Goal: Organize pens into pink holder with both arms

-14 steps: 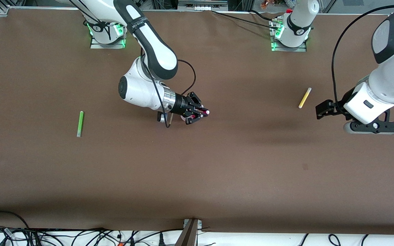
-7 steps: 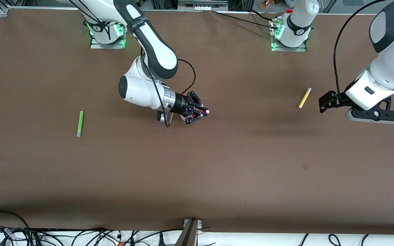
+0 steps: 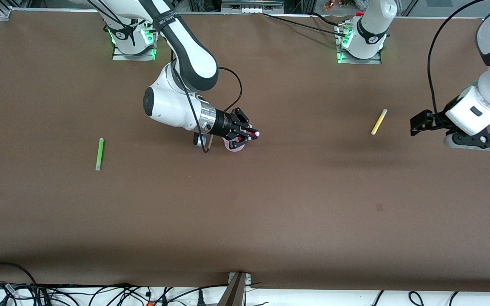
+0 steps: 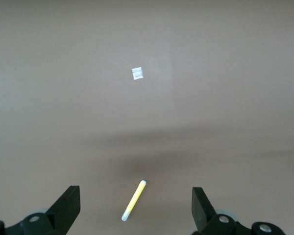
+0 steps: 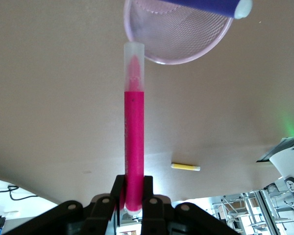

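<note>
The right gripper (image 3: 245, 136) hangs just over the pink holder (image 3: 233, 145), jaws pinched on the magenta pen (image 5: 134, 127) at its tail end. The pen looks light, stiff and smooth, so a firm end grip suits it. A purple pen (image 5: 210, 6) lies across the holder's rim.

Well toward the left arm's end from the holder, the left gripper (image 4: 136, 210) hovers spread wide by the yellow pen (image 3: 379, 121) on the bench (image 3: 270, 204).

The brown table (image 3: 270, 204) carries the green pen (image 3: 99, 154), yellow pen (image 3: 379, 121) and pink holder (image 3: 233, 146).
</note>
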Controlling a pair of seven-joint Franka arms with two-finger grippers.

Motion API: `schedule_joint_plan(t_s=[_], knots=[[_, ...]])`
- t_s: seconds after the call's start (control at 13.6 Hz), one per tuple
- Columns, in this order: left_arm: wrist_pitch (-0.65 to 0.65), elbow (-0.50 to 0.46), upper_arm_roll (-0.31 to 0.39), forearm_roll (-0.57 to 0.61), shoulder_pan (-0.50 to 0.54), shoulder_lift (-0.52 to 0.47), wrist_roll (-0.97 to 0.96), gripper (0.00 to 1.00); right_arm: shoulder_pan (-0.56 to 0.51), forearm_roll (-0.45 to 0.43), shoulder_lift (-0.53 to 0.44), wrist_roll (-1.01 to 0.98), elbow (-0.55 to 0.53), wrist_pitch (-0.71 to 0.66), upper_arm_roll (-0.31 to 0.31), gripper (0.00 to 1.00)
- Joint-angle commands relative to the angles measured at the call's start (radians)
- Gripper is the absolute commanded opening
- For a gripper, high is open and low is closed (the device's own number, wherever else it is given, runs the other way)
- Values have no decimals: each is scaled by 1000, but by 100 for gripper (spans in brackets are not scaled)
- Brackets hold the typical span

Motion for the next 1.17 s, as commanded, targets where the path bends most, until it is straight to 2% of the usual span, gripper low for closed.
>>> schedule_joint_plan(t_s=[0.0, 0.44, 0.88, 1.03, 1.1], knots=[[-10, -2, 1, -15, 30, -24, 33, 100, 27, -3, -27, 7, -63, 4, -9, 0], [-41, 30, -1, -6, 52, -61, 33, 100, 31, -17, -12, -33, -80, 5, -9, 0], [-58, 34, -16, -19, 39, -9, 33, 100, 31, -24, 2, -66, -77, 5, -11, 0], [-56, 26, -24, -15, 39, -7, 33, 100, 31, -38, 3, -66, -77, 5, -9, 12], [-53, 26, -24, -9, 40, -6, 33, 100, 31, -40, 3, -66, -76, 5, -11, 32]])
